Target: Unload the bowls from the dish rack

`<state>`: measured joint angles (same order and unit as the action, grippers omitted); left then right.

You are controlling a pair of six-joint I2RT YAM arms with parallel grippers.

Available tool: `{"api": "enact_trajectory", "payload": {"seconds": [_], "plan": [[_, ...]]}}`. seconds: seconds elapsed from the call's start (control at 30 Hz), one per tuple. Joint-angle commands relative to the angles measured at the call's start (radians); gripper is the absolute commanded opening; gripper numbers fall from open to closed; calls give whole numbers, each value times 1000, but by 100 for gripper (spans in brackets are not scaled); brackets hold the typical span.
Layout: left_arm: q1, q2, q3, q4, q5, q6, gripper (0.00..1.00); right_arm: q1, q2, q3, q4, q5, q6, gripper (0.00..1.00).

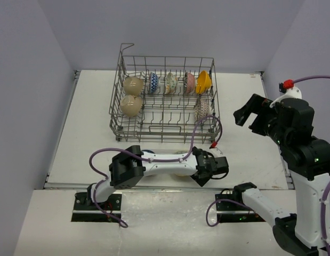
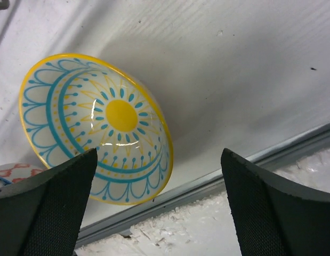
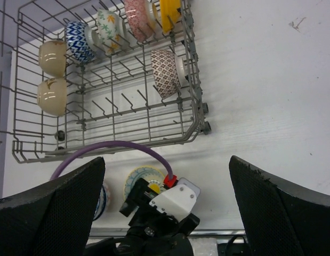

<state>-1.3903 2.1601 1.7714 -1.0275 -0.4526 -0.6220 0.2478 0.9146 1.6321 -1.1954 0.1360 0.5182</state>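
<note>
The grey wire dish rack (image 1: pixel 214 114) stands at the table's back middle. It holds several bowls on edge: two beige (image 1: pixel 133 85), a blue one (image 1: pixel 153 82), a pinkish one (image 1: pixel 190 81), an orange-yellow one (image 1: pixel 203 81) and a brown-patterned one (image 3: pixel 166 73). A yellow-rimmed bowl with a blue pattern (image 2: pixel 95 128) sits on the table in front of the rack. My left gripper (image 2: pixel 159 154) is open and empty just right of it, not touching. My right gripper (image 3: pixel 166 159) is open and empty, raised high at the right (image 1: pixel 250 112).
A red-patterned bowl (image 2: pixel 15 172) sits on the table just left of the yellow-rimmed one; it also shows in the right wrist view (image 3: pixel 102 197). The table's front edge strip (image 2: pixel 218 178) runs right under my left gripper. A purple cable (image 3: pixel 117 146) arcs over the rack's front.
</note>
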Motion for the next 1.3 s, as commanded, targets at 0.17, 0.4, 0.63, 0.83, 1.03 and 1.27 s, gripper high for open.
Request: {"api": "enact_trajectory", "payload": {"seconds": [0.17,0.4,0.63,0.83,1.03,1.27], "plan": [[-12,-333,175,-55,-23,-88,100,-110,167,12,30,-53,-116,99],[188,-591,241,-23,64,-159,100,33,469,204,-53,166,-168,95],[362,-631,377,-72,60,-101,100,201,752,275,-67,393,-201,87],[491,-641,438,-121,141,-39,100,286,955,353,-76,490,-204,77],[519,-675,329,-129,163,10,100,317,1073,367,-56,579,-214,65],[562,-680,316,-169,196,82,100,326,1138,328,46,703,-242,52]]}}
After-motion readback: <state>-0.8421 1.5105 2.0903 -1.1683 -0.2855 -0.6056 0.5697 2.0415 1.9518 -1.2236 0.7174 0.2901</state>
